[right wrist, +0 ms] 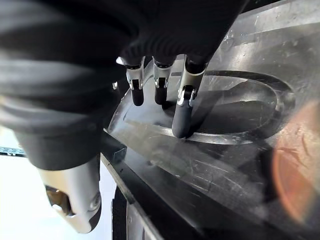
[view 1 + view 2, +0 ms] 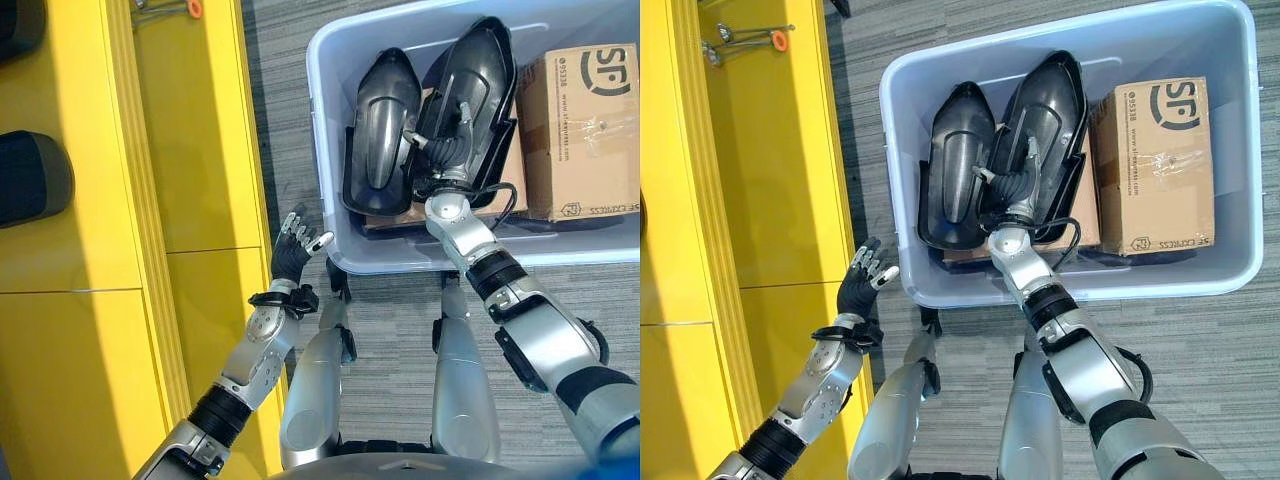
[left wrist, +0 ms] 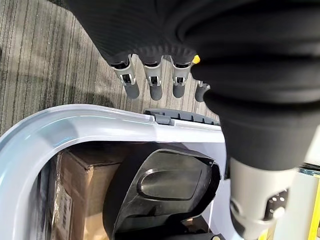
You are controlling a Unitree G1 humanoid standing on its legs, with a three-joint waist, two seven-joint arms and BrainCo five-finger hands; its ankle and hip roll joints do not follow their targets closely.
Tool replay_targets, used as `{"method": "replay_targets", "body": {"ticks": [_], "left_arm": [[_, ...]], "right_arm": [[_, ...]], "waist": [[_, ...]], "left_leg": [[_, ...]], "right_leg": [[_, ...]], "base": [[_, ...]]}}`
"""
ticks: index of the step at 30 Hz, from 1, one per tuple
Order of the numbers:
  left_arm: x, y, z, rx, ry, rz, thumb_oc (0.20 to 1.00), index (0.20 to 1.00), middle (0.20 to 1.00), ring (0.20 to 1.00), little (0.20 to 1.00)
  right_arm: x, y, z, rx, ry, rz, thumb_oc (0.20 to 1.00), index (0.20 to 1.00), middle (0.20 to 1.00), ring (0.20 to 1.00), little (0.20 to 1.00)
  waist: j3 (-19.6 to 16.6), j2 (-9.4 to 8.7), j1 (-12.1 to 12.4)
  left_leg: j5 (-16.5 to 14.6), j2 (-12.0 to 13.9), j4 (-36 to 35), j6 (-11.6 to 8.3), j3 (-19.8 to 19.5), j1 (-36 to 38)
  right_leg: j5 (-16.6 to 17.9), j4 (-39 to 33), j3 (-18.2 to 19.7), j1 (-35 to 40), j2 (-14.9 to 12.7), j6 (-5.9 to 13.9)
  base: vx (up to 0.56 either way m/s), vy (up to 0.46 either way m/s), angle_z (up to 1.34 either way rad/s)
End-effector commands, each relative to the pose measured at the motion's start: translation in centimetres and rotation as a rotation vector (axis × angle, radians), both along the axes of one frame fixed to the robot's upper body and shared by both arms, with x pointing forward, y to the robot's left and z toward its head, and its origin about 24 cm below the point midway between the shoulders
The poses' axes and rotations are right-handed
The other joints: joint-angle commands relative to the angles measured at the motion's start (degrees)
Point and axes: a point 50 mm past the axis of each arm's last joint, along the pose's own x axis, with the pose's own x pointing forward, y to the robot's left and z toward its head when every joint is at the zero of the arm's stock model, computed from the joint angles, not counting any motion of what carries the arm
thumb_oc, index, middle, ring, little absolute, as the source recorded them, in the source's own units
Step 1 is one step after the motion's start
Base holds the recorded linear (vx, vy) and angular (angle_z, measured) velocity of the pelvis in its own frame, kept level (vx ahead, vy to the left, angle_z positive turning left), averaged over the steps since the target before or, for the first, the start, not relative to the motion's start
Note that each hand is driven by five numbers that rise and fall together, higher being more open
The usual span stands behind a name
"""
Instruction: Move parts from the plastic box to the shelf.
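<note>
A pale plastic box (image 2: 560, 250) stands on the floor at the upper right. In it two black moulded shell parts lie side by side, a shorter left part (image 2: 385, 120) and a longer right part (image 2: 482, 65). My right hand (image 2: 447, 150) reaches into the box, open, its straight fingers (image 1: 182, 120) resting on the right part's (image 1: 240, 100) glossy inner surface with the thumb by its edge. Outside the box's near left corner hovers my left hand (image 2: 293, 252), open and holding nothing; its fingers (image 3: 152, 85) point past the box rim (image 3: 75, 120). The yellow shelf (image 2: 180, 130) runs along the left.
A taped cardboard box (image 2: 580, 120) fills the plastic box's right side, and more cardboard (image 2: 385, 218) lies under the black parts. Two dark rounded objects (image 2: 30, 175) sit on the shelf's far left. A metal tool with an orange end (image 2: 745, 40) lies on the shelf.
</note>
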Motion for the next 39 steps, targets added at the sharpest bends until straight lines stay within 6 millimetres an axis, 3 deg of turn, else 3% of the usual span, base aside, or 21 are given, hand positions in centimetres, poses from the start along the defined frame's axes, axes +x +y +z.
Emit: {"method": "replay_targets", "body": {"ticks": [1, 19, 30, 31, 32, 33, 34, 35, 39], "left_arm": [[0.3, 0.0, 2.0, 0.038, -0.111, -0.018, 1.000, 1.000, 1.000, 1.000, 1.000], [0.5, -0.1, 2.0, 0.035, -0.110, -0.007, 1.000, 1.000, 1.000, 1.000, 1.000], [0.6, -0.3, 2.1, 0.031, -0.109, -0.004, 1.000, 1.000, 1.000, 1.000, 1.000], [0.6, -0.4, 2.1, 0.029, -0.109, -0.006, 1.000, 1.000, 1.000, 1.000, 1.000], [0.7, -0.4, 2.1, 0.029, -0.108, -0.007, 1.000, 1.000, 1.000, 1.000, 1.000], [0.7, -0.4, 2.0, 0.029, -0.107, -0.006, 1.000, 1.000, 1.000, 1.000, 1.000], [0.7, -0.4, 2.1, 0.029, -0.107, -0.006, 1.000, 1.000, 1.000, 1.000, 1.000], [0.7, -0.4, 2.0, 0.028, -0.105, -0.010, 1.000, 1.000, 1.000, 1.000, 1.000], [0.7, -0.8, 2.0, 0.030, -0.103, -0.036, 1.000, 1.000, 1.000, 1.000, 1.000]], "right_arm": [[0.5, 1.9, 1.4, -0.029, -0.027, 0.029, 1.000, 1.000, 1.000, 1.000, 1.000], [1.2, 1.4, -1.9, -0.123, 0.141, -0.035, 1.000, 1.000, 1.000, 1.000, 1.000], [1.4, 0.1, -3.7, -0.162, 0.247, -0.106, 1.000, 1.000, 1.000, 1.000, 1.000], [1.4, 0.0, -3.9, -0.181, 0.260, -0.106, 0.944, 0.944, 0.944, 0.944, 0.944], [1.4, -0.1, -4.1, -0.212, 0.281, -0.108, 0.636, 0.636, 0.636, 0.636, 0.636], [1.4, -0.5, -4.6, -0.226, 0.307, -0.119, 0.420, 0.420, 0.420, 0.420, 0.420], [1.4, -0.5, -4.6, -0.225, 0.307, -0.119, 0.420, 0.420, 0.420, 0.420, 0.420], [1.4, -1.0, -5.0, -0.259, 0.338, -0.133, 0.200, 0.200, 0.200, 0.200, 0.200], [1.1, -2.9, -6.9, -0.294, 0.454, -0.187, 0.200, 0.200, 0.200, 0.200, 0.200]], "waist": [[-0.1, -0.85, 2.8], [-0.1, -1.25, 4.3], [-0.1, -1.20, 4.9], [-0.1, -1.17, 5.0], [-0.1, -1.14, 5.1], [-0.1, -1.10, 5.1], [-0.1, -1.09, 5.1], [-0.1, -1.00, 5.1], [-0.1, -0.42, 5.8]], "left_leg": [[-6.5, 2.5, 0.3, -2.52, -3.9, 4.7], [-6.3, 2.3, 0.6, -2.30, -4.9, 3.1], [-6.6, 2.2, 0.7, -2.15, -5.0, 2.2], [-6.5, 2.2, 0.7, -2.16, -5.0, 2.0], [-6.5, 2.2, 0.7, -2.16, -5.0, 1.9], [-6.5, 2.2, 0.8, -2.16, -5.0, 1.8], [-6.5, 2.2, 0.8, -2.16, -5.0, 1.8], [-6.5, 2.2, 0.8, -2.15, -5.1, 1.7], [-6.6, 2.0, 1.0, -2.00, -5.4, 1.3]], "right_leg": [[-9.5, 16.3, 0.3, -9.4, -2.8, 0.78], [-9.8, 16.3, -1.2, -9.4, -3.6, 1.11], [-9.9, 16.4, -1.5, -10.1, -4.1, 1.24], [-9.8, 16.4, -1.6, -10.2, -4.1, 1.25], [-9.8, 16.4, -1.7, -10.3, -4.1, 1.26], [-9.9, 16.4, -1.7, -10.3, -4.1, 1.26], [-9.9, 16.4, -1.7, -10.3, -4.1, 1.26], [-9.9, 16.5, -1.8, -10.4, -4.1, 1.27], [-10.0, 16.9, -2.2, -10.7, -4.3, 1.34]], "base": [[0.01, 0.002, 0.04], [0.00, 0.000, 0.05], [0.00, 0.000, 0.00], [0.00, 0.000, 0.00], [0.00, 0.000, 0.00], [0.00, 0.000, 0.00], [0.00, 0.000, 0.00], [0.00, 0.000, 0.00], [0.00, 0.000, 0.00]]}}
